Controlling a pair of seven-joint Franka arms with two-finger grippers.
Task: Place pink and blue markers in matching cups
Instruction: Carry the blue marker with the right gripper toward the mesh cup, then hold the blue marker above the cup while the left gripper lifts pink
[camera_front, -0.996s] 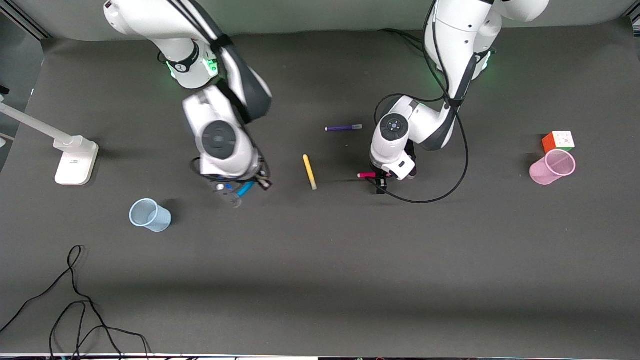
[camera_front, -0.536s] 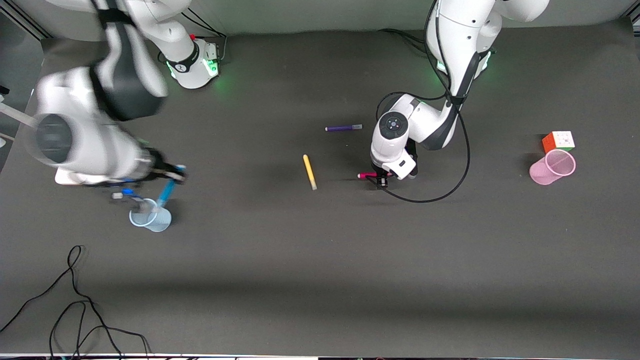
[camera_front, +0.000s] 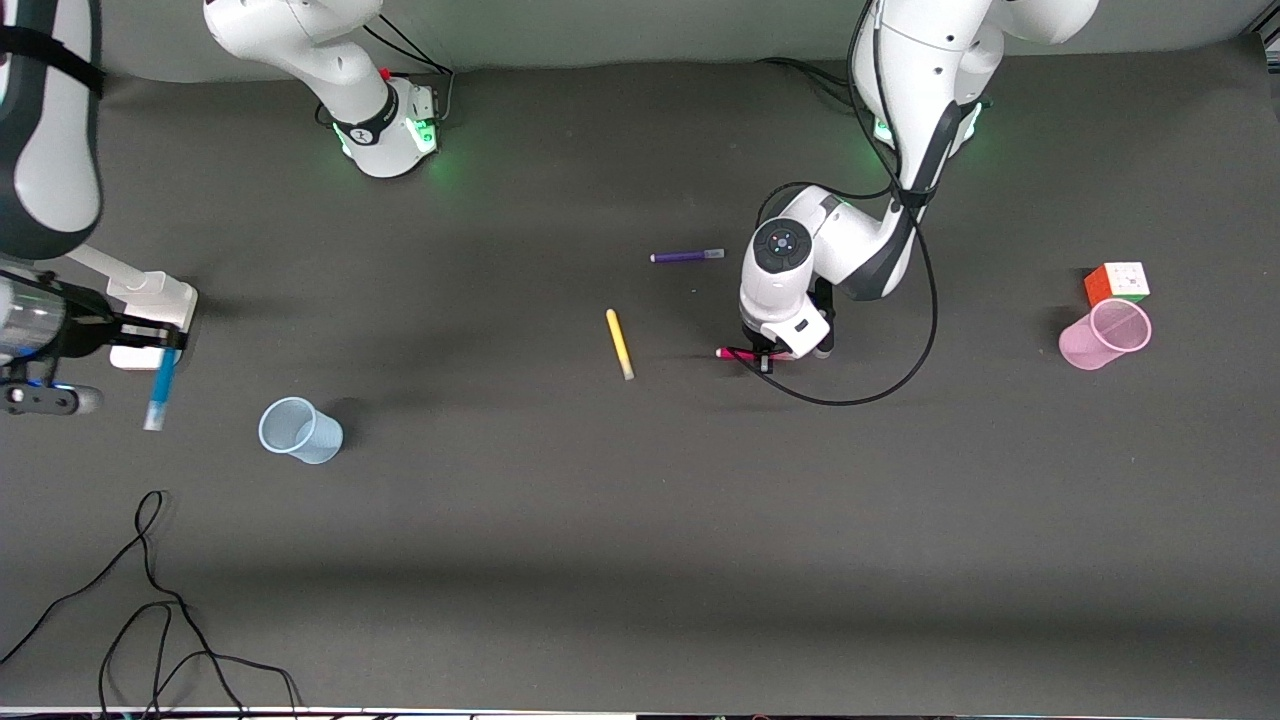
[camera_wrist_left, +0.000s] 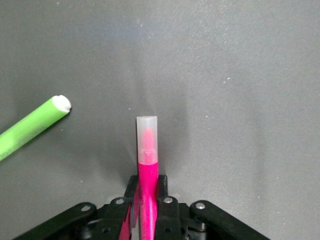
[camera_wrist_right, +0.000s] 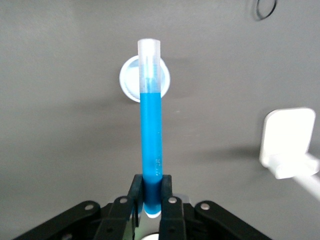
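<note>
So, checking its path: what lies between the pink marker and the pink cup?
Front view: the left arm's cable between pink marker and pink cup.

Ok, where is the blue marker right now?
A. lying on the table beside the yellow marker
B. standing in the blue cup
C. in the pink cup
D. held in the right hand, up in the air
D: the right hand is shut on the blue marker, which is held about level in the air, while the blue cup has no marker in it.
</note>
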